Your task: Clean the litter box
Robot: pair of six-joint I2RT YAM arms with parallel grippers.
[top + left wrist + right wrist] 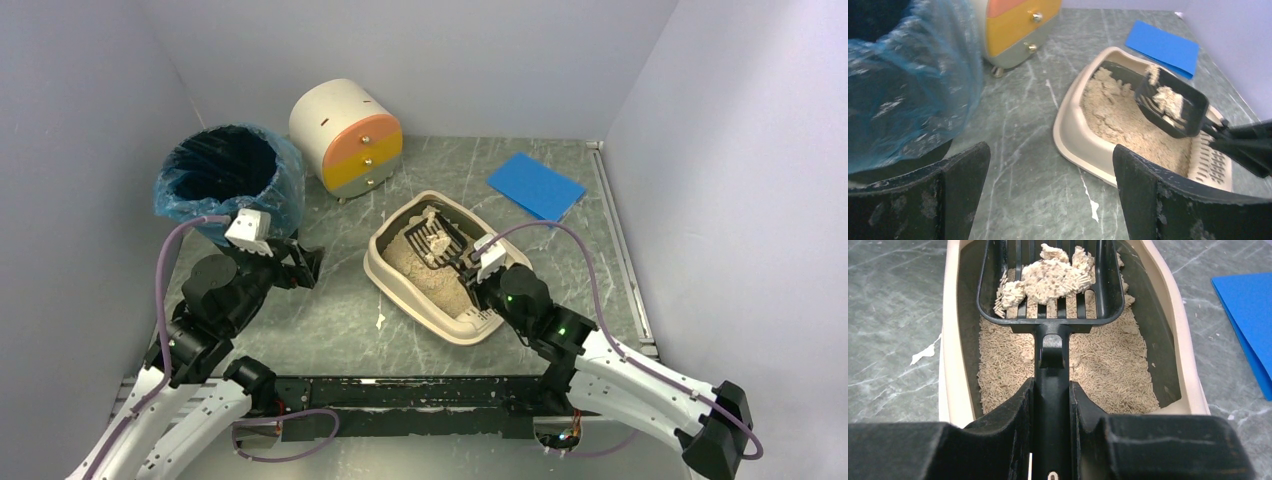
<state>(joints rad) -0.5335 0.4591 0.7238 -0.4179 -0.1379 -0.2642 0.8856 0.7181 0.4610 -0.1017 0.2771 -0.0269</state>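
The litter box (pixel 384 268) sits in the middle of the table (pixel 330 310), angled, with the black slotted scoop (pixel 1048 300) raised over its tan litter and carrying a pale clump (pixel 1050 272) plus a few loose pellets. The right gripper (pixel 1050 405) has its jaws pinching the scoop's narrow handle; the left gripper (pixel 1053 170) hangs with jaws spread wide and holding nothing, just beside the bin with the blue liner (pixel 225 180). The main risk is probably the carry: the bin stands well apart from the box, so the load has to cross bare table, and any roll of the wrist or a jerk could tip the clump over the scoop's low side wall. The clump looks crumbly, so bits may also break off and drop through the slots outside the tray. The grip is on a slim handle far from the load, so the scoop could twist in the pinch if it clips the wide rim on the way out. The left arm also lies close to the path toward the bin, and a crossing right arm could strike it.
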